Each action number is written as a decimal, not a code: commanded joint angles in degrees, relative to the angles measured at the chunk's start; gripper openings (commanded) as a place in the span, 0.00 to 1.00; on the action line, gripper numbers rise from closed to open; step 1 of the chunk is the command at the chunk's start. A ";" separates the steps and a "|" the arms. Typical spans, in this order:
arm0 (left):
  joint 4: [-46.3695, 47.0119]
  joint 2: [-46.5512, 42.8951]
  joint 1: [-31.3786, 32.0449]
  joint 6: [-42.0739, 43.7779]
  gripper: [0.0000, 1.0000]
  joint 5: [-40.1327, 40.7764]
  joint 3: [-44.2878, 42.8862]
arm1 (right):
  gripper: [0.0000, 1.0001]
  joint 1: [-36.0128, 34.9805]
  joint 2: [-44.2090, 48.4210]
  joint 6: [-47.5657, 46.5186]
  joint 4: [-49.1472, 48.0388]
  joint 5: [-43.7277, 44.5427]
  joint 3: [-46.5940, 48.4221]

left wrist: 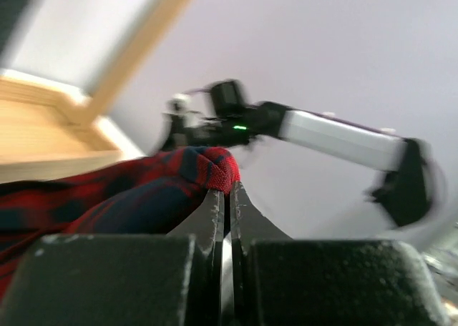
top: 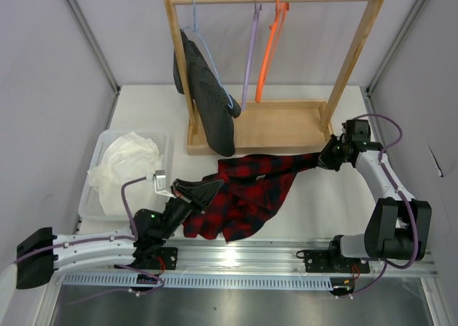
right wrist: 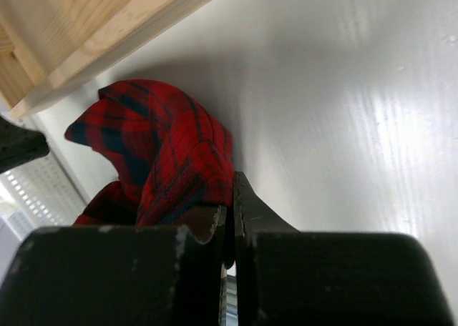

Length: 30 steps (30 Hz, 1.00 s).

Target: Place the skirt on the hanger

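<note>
The red-and-black plaid skirt (top: 250,186) is stretched between my two grippers just in front of the wooden rack. My left gripper (top: 207,190) is shut on its left end, seen as a red fold (left wrist: 207,165) at the fingertips. My right gripper (top: 322,158) is shut on its right end, where bunched plaid (right wrist: 164,154) sits against the fingers. The lilac hanger (top: 250,54) hangs by its metal hook from the rack's top rail, between a light blue and an orange hanger, apart from the skirt.
The wooden rack (top: 275,126) stands at the back with a dark grey dotted garment (top: 211,101) on the light blue hanger and an orange hanger (top: 270,47). A white bin (top: 164,144) with white cloth (top: 125,165) sits at left.
</note>
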<state>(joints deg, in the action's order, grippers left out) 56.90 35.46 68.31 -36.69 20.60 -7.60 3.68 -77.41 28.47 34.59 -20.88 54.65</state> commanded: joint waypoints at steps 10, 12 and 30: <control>40.84 8.30 -8.37 5.58 0.00 23.86 7.15 | 0.00 2.12 -0.56 2.82 -12.52 -3.97 -2.97; 36.72 8.83 -10.83 1.46 0.00 23.62 8.98 | 0.00 1.77 0.32 3.35 -13.49 -3.99 -3.67; 26.50 8.88 -18.65 -9.72 0.68 -0.72 11.12 | 0.00 -8.25 5.78 5.90 -16.74 1.99 -6.67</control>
<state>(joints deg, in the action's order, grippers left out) 70.74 51.35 50.87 -43.55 25.58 -2.70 -4.73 -72.53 33.30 21.80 -18.83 47.62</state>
